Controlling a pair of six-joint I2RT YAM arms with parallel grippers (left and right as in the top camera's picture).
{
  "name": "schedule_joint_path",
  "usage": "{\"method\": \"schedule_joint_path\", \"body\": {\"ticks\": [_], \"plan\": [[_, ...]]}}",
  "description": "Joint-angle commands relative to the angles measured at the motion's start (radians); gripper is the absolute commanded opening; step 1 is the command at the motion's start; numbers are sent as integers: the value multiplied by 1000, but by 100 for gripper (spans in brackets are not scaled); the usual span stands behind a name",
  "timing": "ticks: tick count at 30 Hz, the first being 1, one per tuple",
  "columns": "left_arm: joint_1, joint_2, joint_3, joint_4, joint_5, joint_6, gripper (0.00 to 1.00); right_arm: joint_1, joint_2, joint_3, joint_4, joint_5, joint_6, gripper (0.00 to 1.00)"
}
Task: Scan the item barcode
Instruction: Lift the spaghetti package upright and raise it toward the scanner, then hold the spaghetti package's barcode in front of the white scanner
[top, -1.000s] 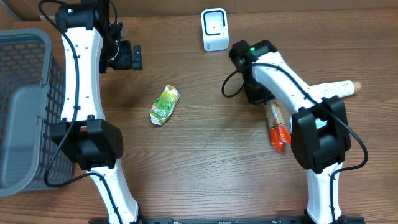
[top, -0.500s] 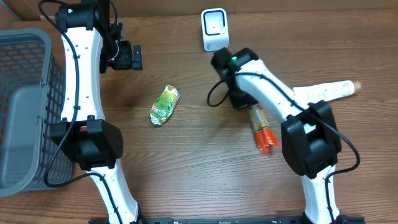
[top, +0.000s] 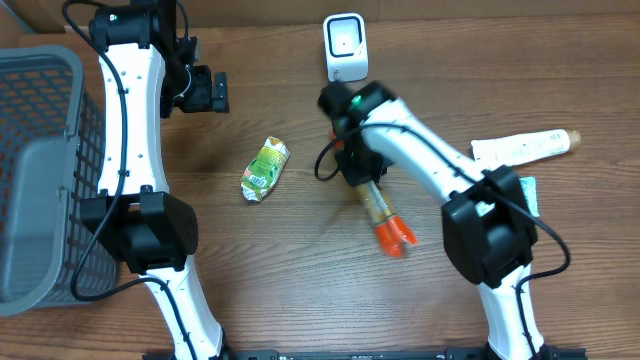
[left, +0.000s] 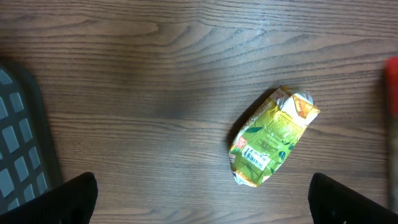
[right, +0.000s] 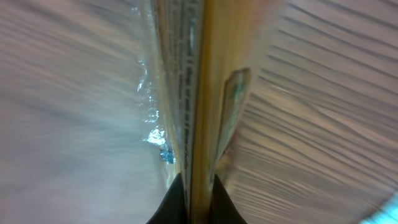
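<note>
Our right gripper (top: 358, 168) is clamped tight on the middle of the packet (top: 378, 212). The packet's orange end (top: 394, 238) trails back behind the hand, toward the arm's base. The scanner (top: 345, 47) stands just ahead of this hand, not touching it. A green pouch (top: 265, 168) lies off to its left, and a white tube (top: 525, 148) well off to its right. Our left gripper (top: 208, 92) hangs with jaws wide, holding nothing. The green pouch lies to its right and the basket (top: 40, 120) is on its left.
</note>
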Motion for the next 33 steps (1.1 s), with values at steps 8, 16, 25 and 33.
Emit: {"method": "schedule_joint_path", "body": {"ticks": [8, 16, 25, 33], "plan": [[-3, 8, -3, 1, -3, 18, 100, -275, -193, 233, -106, -821, -320, 4], [-3, 8, -3, 1, -3, 18, 100, -488, -247, 233, -99, -1361, -336, 4], [-3, 8, -3, 1, -3, 18, 100, -575, -247, 233, 43, -1595, -245, 4], [-3, 8, -3, 1, -3, 18, 99, -554, -247, 233, 147, -1421, -157, 4]]}}
